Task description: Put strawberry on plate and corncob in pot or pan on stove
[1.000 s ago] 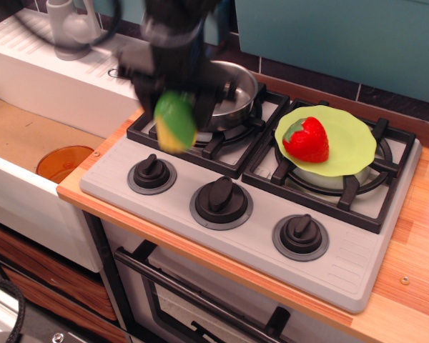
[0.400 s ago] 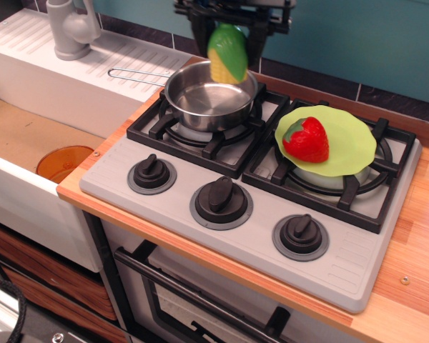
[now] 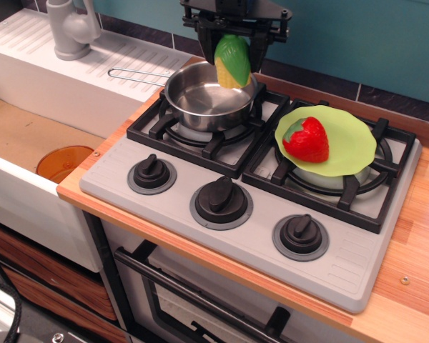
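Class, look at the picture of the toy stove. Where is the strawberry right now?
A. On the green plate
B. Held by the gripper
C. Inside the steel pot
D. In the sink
A: the strawberry lies on the green plate, while the gripper holds the corn over the pot.

strawberry (image 3: 307, 140): red, green top
plate (image 3: 350, 143): light green
corncob (image 3: 233, 61): yellow, green
pot (image 3: 207, 96): shiny silver
stove (image 3: 200, 236): grey, black knobs

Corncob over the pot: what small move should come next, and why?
Probably lower a little and open. The gripper holds the corncob above the far rim of the empty pot on the stove; the strawberry already lies on the plate.
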Tool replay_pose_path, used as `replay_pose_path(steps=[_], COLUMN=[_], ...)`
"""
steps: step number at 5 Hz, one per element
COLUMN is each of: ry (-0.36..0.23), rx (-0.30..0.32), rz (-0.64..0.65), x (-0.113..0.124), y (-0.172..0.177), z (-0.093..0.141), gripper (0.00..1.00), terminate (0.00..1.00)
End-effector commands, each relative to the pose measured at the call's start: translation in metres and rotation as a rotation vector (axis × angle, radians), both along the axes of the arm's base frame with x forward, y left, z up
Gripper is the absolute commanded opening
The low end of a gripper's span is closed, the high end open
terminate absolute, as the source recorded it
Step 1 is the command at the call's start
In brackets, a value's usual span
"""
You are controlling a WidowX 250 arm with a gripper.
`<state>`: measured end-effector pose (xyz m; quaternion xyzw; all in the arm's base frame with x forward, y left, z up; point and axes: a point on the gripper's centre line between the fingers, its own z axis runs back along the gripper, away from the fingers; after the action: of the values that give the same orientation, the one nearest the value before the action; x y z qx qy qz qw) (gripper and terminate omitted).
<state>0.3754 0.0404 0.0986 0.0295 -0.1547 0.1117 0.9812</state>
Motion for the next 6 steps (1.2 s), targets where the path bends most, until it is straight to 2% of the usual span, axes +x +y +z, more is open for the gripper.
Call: replay_pose_path(steps=[1,2,3,4,5,6], ry=[-0.076,-0.072,-0.045,0.003,0.021,0.013], rx=[0.001,0.009,0.005,0.006,0.013,0.012], rz=[-0.023,-0.033,-0.015,0.030,0.071,0.093], x=[0.010,0.010,0.004,-0.004,-0.014,-0.024], y=[0.013,0.018,0.013,-0.001,-0.017,-0.033], z=[0.002,0.001,0.008,0.026,0.038,0.039], gripper=[0.00,1.00,1.00,1.00,1.00,1.00], terminate=[0.00,0.00,0.00,0.00,0.00,0.00])
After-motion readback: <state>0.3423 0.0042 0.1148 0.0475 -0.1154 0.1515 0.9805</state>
